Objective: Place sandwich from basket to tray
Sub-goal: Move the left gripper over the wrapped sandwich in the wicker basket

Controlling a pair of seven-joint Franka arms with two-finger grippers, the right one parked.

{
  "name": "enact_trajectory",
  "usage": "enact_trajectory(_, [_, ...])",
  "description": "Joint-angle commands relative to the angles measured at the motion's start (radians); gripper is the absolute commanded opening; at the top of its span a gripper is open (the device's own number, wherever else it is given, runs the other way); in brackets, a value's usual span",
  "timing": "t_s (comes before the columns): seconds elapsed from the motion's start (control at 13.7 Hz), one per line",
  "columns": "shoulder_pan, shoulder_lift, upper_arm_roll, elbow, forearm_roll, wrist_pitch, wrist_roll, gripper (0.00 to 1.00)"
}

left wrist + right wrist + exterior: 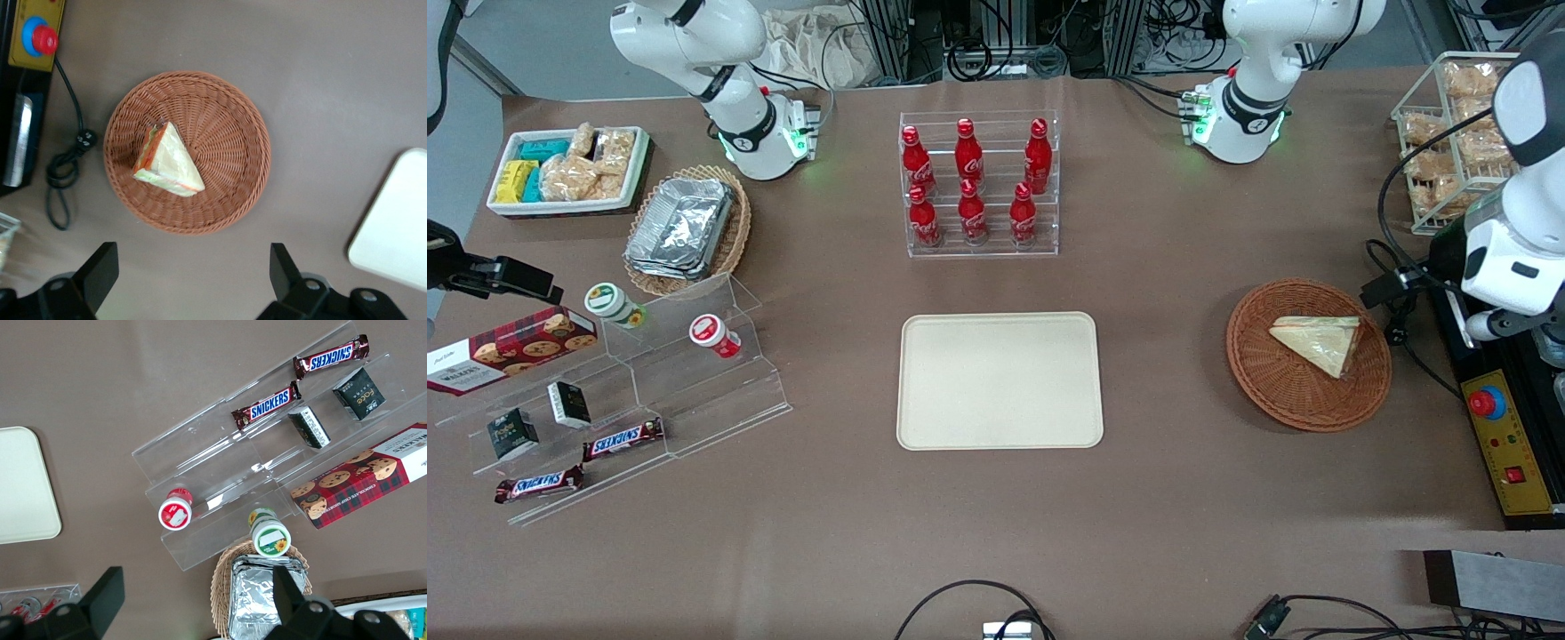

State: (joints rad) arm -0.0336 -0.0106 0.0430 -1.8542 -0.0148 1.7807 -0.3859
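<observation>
We see the sandwich [168, 162] lying flat in the basket [227, 127], toward the working arm's end of the table. It looks light, soft and slippery in its clear wrap, so we'd pinch gently across the two long sides. Our gripper [190, 280] hovers above, fingers spread wide and empty. The tray [1000, 380] lies bare, well apart.

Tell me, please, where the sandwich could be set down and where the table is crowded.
The tray is bare all over, as is the table between it and the basket holding the sandwich. The open gripper hangs above the table beside the basket. It is crowded at the acrylic steps with snacks and the bottle rack.
</observation>
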Motion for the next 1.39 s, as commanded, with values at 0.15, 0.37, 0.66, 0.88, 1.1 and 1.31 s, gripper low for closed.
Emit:
enact_trajectory(0.15, [0.001,-0.172,0.046,-0.371,-0.037,0.306,-0.149,1.00])
enact_trajectory(0.37, [0.001,-0.174,0.067,-0.479,-0.042,0.414,-0.205,1.00])
enact_trajectory(0.66, [0.001,-0.167,0.144,-0.615,-0.043,0.577,-0.202,1.00])
enact_trajectory(0.88, [0.001,-0.134,0.161,-0.646,-0.043,0.654,-0.202,1.00])
enact_trajectory(1.1, [0.000,-0.085,0.161,-0.669,-0.043,0.733,-0.200,1.00])
enact_trajectory(1.31, [0.000,-0.014,0.161,-0.686,-0.043,0.839,-0.200,1.00])
